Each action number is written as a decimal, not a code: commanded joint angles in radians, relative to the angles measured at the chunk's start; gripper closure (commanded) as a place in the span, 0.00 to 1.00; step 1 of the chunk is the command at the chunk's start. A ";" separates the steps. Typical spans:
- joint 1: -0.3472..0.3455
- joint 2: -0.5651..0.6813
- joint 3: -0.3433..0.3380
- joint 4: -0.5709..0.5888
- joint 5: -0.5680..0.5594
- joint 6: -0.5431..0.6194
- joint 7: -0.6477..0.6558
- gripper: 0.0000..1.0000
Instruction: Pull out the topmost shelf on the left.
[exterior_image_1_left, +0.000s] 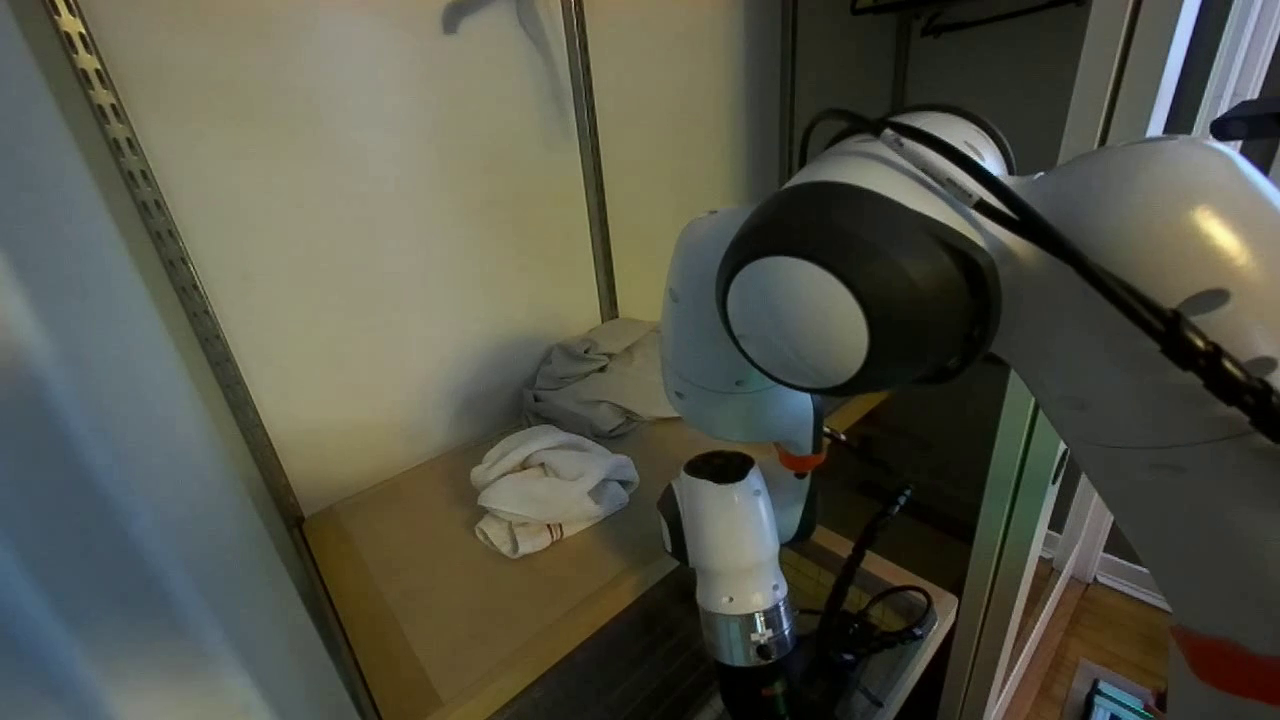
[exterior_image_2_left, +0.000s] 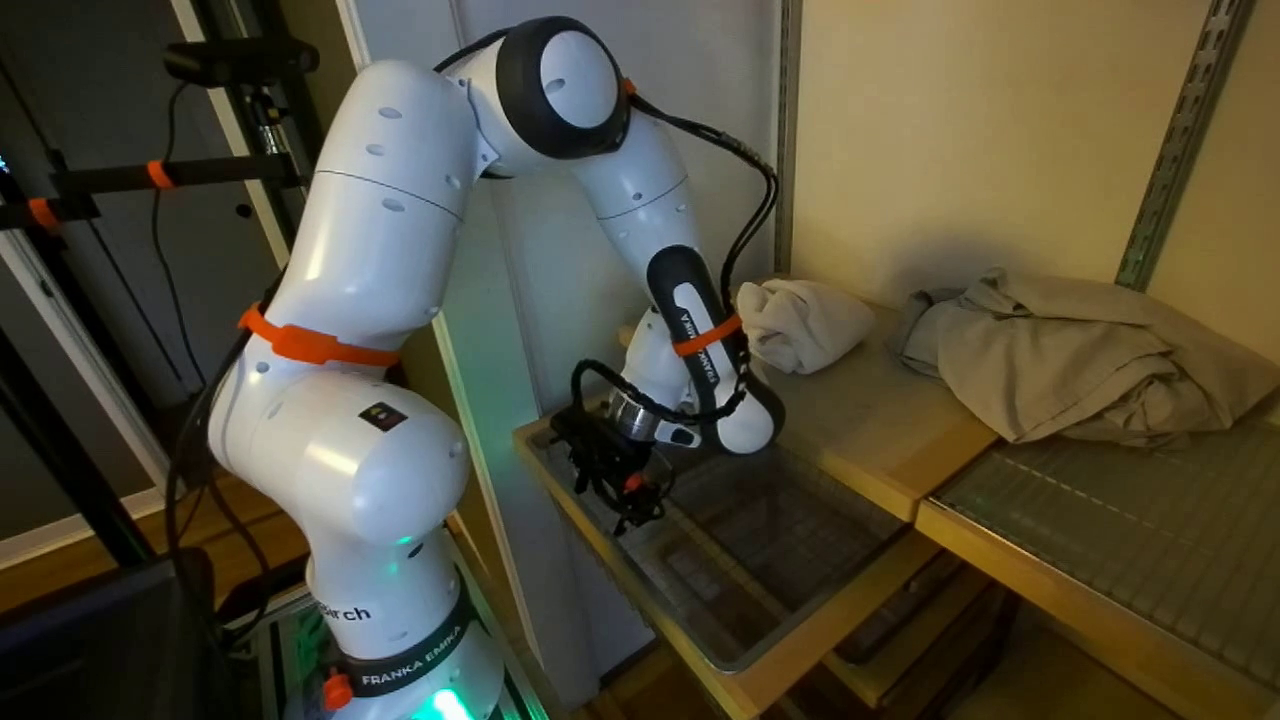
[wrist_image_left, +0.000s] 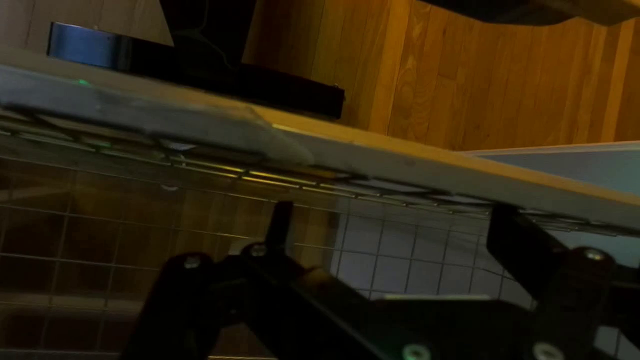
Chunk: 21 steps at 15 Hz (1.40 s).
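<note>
The topmost shelf has a tan wood frame and a see-through wire bottom. It stands out from beneath the tan board in both exterior views (exterior_image_2_left: 850, 625) (exterior_image_1_left: 880, 568). In the wrist view its front rail (wrist_image_left: 380, 150) crosses the picture. My gripper (wrist_image_left: 393, 212) is open, its fingers wide apart with nothing between them. Both fingertips are on the tray side of the rail, over the wire mesh; the right one appears close to the rail's inner face. I cannot tell if it touches. In an exterior view the dark gripper (exterior_image_2_left: 632, 500) is at the tray's front part, its fingertips hard to make out.
A solid tan board (exterior_image_2_left: 850, 430) lies above and behind the tray, with a white cloth (exterior_image_1_left: 555, 485) and a grey cloth (exterior_image_2_left: 1060, 350) on it. A wire shelf (exterior_image_2_left: 1130, 540) adjoins it. Lower trays (exterior_image_2_left: 900, 630) show below. A pale panel (exterior_image_2_left: 560, 560) stands beside the tray.
</note>
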 joint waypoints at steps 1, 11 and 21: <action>0.026 0.045 0.006 0.021 0.000 0.053 0.002 0.00; 0.121 0.096 -0.014 0.017 -0.003 0.112 -0.038 0.00; 0.162 0.089 -0.032 0.024 -0.010 0.120 -0.028 0.00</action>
